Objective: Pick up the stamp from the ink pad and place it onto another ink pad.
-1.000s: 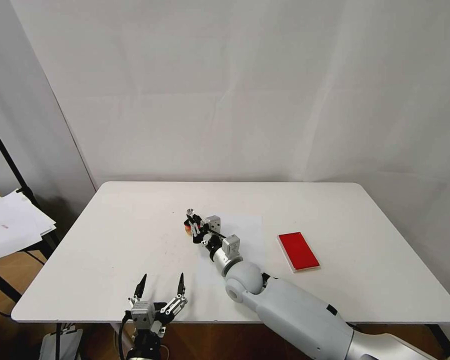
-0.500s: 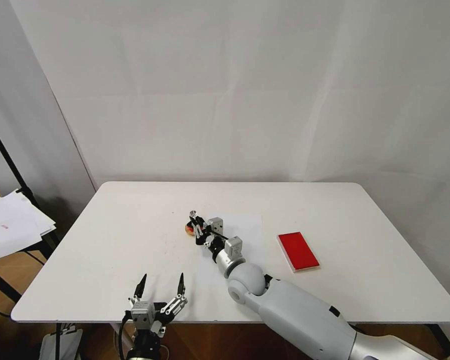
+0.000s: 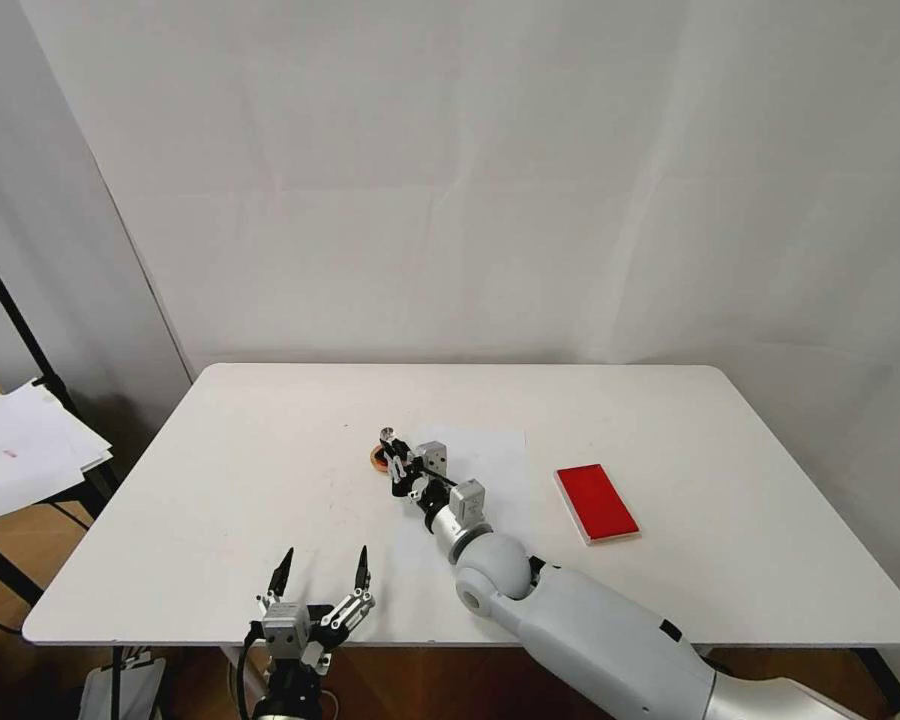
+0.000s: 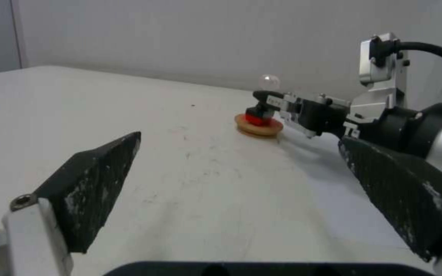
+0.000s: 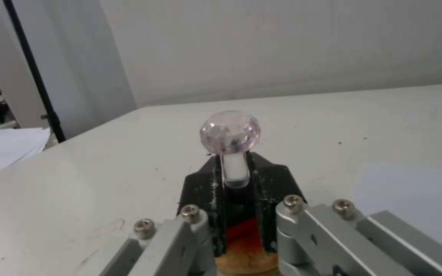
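Right claw (image 3: pixel 391 452) grips the stamp (image 5: pixel 230 142) on the round pad (image 4: pixel 258 127) mid-bench (image 3: pixel 270 450); left claw (image 3: pixel 320 576) gapes wide at the near edge.

Stamp (image 4: pixel 262 109) on round pad (image 4: pixel 258 126) (rectangular pad (image 3: pixel 596 502) rightward).

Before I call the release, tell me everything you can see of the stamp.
The stamp has a clear, glassy round knob on a short clear stem above a black base with a red underside. It stands upright on the round pad, near the table's middle. The right claw is shut on its stem and base.
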Controlling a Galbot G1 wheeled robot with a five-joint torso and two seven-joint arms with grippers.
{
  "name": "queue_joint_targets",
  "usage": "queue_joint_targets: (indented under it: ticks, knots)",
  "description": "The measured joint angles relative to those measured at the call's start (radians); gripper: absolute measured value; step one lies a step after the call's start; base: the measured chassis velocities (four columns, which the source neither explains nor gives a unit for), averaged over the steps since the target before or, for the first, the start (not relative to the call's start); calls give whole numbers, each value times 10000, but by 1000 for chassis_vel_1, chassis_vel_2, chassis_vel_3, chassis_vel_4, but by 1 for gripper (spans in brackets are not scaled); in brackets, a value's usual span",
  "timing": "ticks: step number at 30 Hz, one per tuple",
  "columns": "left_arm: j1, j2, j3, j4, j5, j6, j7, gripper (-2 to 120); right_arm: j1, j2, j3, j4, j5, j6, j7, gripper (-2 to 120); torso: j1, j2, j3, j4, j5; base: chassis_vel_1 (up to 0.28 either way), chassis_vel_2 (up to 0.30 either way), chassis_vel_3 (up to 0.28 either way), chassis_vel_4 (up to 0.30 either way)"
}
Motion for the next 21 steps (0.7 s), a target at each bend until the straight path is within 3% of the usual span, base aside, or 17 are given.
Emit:
queue_joint_targets:
  ticks: [6, 12, 21]
  knots:
    - [0, 0, 0, 0, 0, 0, 0, 102, -34, 33, 2, 17, -29, -3, 42, 39, 0, 0, 0, -1, 0, 0, 0, 0, 0]
    - [0, 0, 0, 0, 0, 0, 0, 102, -28, 55, -20, 14, -32, -9, 73, 54, 0, 0, 0, -1, 0, 0, 0, 0, 0]
    - [0, 0, 0, 0, 0, 0, 0, 102, 4, -114, 25, 421, -5, -254, 316, 92, 1, -1, 2, 3, 3, 0, 0, 0, 0]
